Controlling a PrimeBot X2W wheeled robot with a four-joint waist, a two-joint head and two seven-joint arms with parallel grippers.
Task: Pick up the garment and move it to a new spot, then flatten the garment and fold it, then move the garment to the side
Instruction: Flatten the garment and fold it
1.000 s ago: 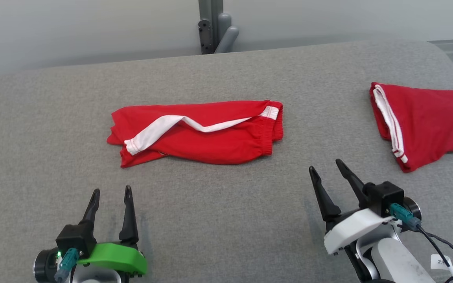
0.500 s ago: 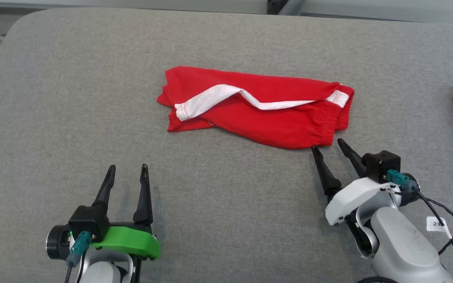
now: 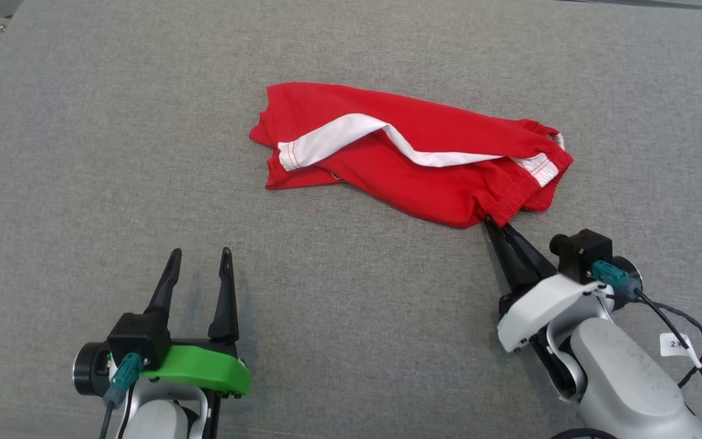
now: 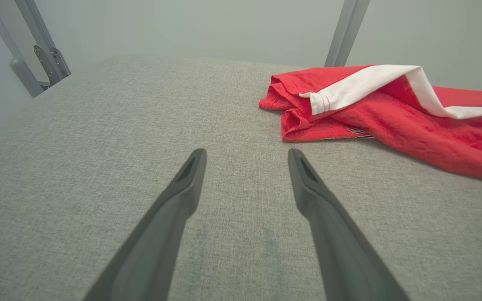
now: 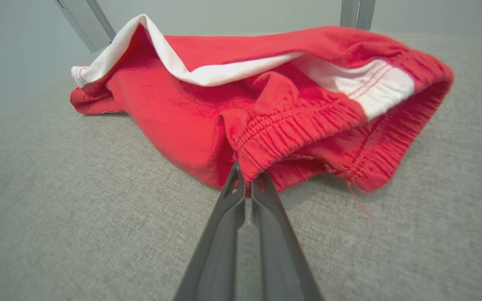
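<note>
Pinching the elastic waistband hem of the red garment (image 3: 412, 152), the right tool (image 3: 490, 224) is clamping shut on it, probably getting a solid hold for the lift. It's lying mid-desk (image 3: 83, 152), nearer the far edge. The left tool (image 3: 200, 253) is hovering by the near edge, fingers apart, holding nothing.

Red garment (image 3: 424, 164) with white stripe, crumpled, mid-surface.
</note>
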